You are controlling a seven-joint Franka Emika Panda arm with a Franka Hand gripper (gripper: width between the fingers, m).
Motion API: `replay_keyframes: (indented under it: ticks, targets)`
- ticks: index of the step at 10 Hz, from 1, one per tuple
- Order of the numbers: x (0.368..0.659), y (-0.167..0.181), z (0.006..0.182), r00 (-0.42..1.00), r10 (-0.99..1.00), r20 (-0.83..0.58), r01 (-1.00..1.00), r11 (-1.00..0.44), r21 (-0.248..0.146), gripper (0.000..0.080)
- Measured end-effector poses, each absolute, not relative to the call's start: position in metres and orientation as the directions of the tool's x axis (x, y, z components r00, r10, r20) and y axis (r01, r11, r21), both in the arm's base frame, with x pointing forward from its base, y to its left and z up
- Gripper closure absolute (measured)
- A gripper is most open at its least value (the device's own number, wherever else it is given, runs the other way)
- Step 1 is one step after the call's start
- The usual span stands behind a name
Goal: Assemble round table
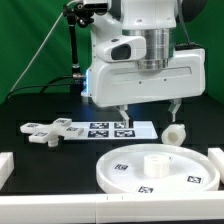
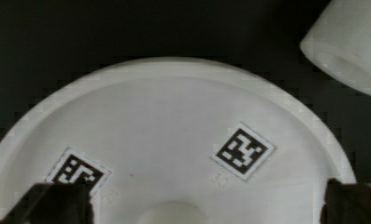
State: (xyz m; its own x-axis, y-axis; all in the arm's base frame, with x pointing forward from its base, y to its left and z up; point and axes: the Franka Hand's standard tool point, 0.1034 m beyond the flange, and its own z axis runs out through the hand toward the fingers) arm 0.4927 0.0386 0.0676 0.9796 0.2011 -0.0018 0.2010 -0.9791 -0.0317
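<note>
Beneath the spread fingers (image 1: 121,109) | round disc (image 1: 126,166) lies flat | not touching

Bright, even light seems to fall from above the round disc (image 1: 108,170) in the exterior view. Its white plastic nearly washes out against the black tabletop (image 1: 40,160), with only soft grey shading inside its rim. The wrist view is dimmer and softer: the disc (image 2: 164,120) greys toward its edge, its tags are slightly blurred, and the fingers (image 2: 49,200) over it are dark, unfocused smears.
</note>
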Motion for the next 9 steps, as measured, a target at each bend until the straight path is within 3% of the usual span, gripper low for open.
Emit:
replay_keyframes:
  ticks: [5, 9]
  targets:
    - [0.483, 0.057, 0.058, 0.954, -0.296, -0.049, -0.299, -0.952, -0.071, 0.0151]
    - [0.479, 0.072, 0.053, 0.86, -0.505, -0.072, -0.509, -0.856, -0.088, 0.0151]
